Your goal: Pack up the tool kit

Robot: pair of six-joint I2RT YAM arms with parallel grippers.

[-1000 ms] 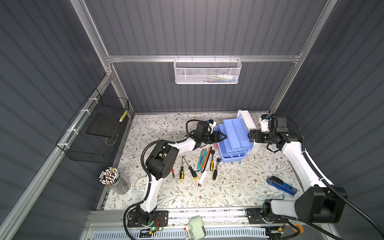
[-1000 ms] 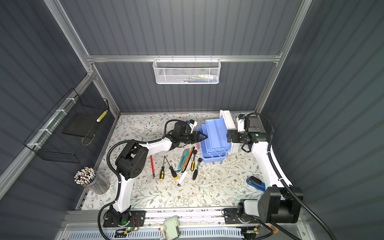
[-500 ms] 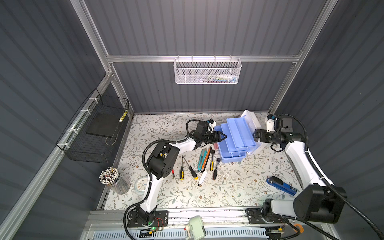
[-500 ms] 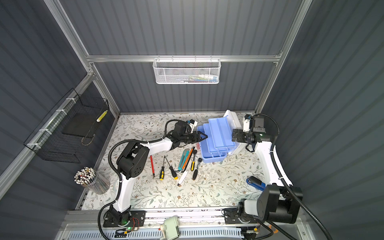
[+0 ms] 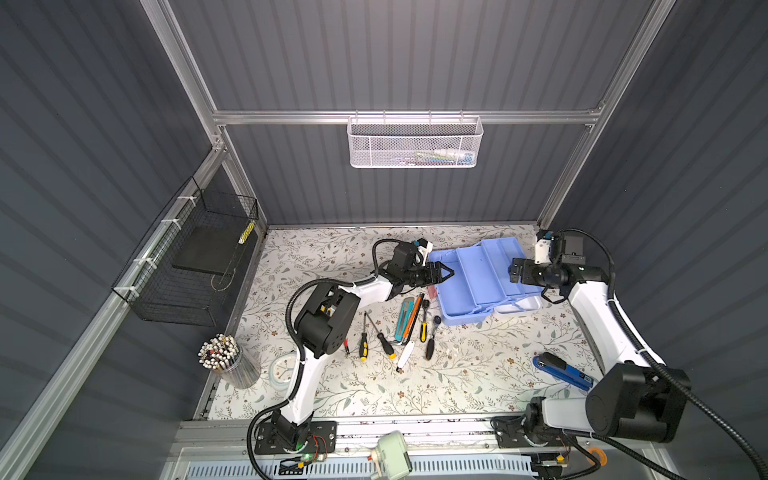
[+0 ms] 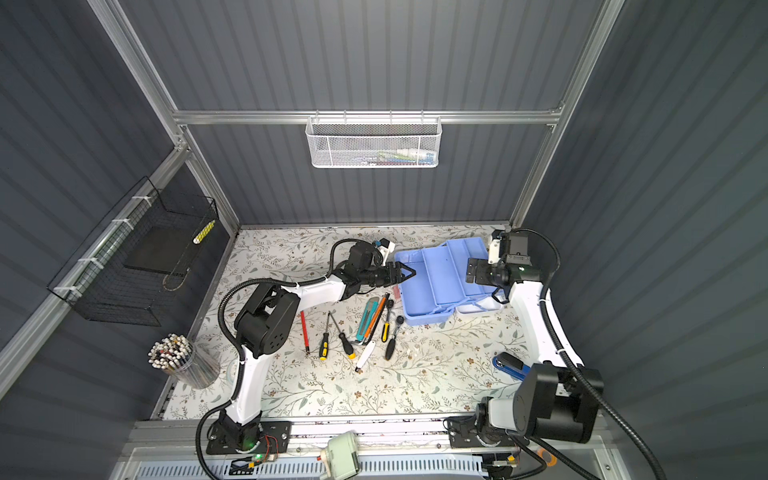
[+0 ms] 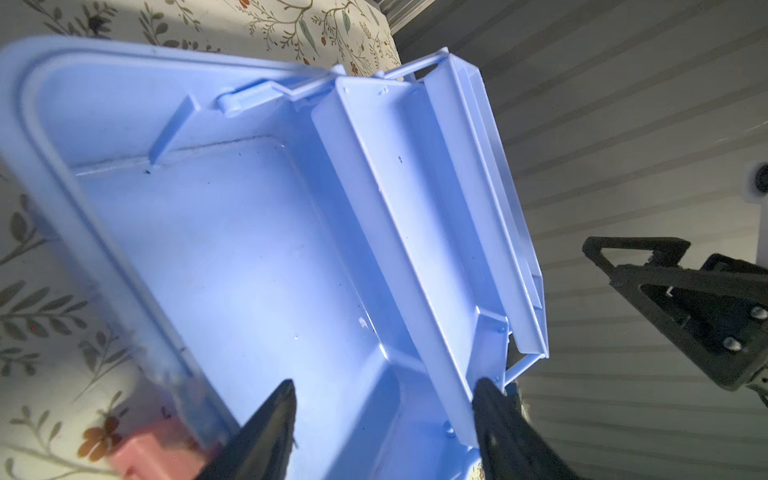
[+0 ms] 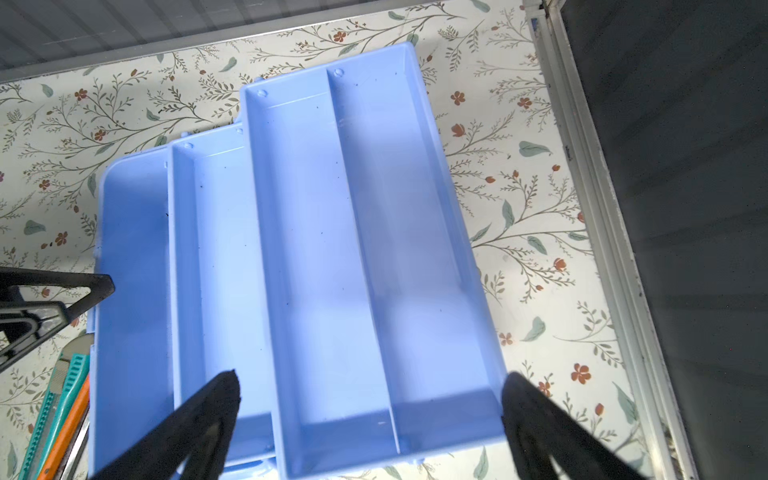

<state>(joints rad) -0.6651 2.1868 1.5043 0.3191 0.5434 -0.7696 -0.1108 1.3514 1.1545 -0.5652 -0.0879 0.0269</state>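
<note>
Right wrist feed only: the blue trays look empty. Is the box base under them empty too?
Observer: Yes. The left wrist view shows the light blue plastic box base bare, no tools inside.
Operator: Left gripper?
Observer: The left gripper hangs open over the base's end by the pink latch.
Operator: Tools outside my frame?
Observer: In a top view, black-yellow screwdrivers and a red tool lie loose on the floral table.

Nothing legible anywhere: no readable text, label, brand, number or sign on any surface in view.
</note>
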